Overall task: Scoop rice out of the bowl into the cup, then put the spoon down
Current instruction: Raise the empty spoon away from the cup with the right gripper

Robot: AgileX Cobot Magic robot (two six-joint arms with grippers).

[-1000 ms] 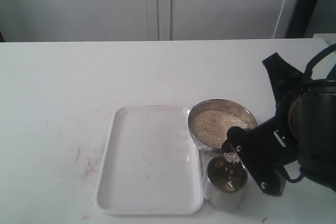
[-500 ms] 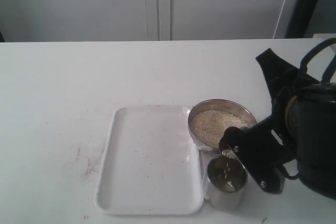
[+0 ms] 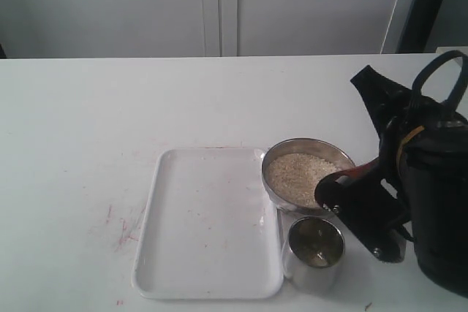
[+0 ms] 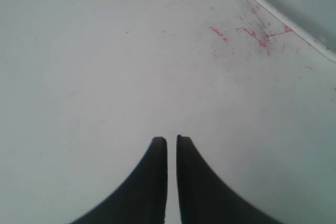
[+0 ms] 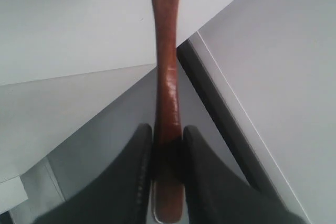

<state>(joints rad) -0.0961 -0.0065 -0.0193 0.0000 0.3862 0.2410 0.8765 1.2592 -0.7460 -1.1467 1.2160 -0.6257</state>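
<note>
Pour looked finished: a moment earlier rice [image 3: 300,177] was trickling off the spoon [image 5: 167,77] into the cup [image 3: 316,250] at lower right. By this point the trickle had stopped and the spoon had pulled up toward the right rim of the bowl [image 3: 272,157]. The right fingers [image 5: 137,182] were pinching the handle and the left fingers [image 4: 152,182] were pressed almost together over bare bench [image 4: 105,51], so I'd guess another scoop or setting the spoon down.
</note>
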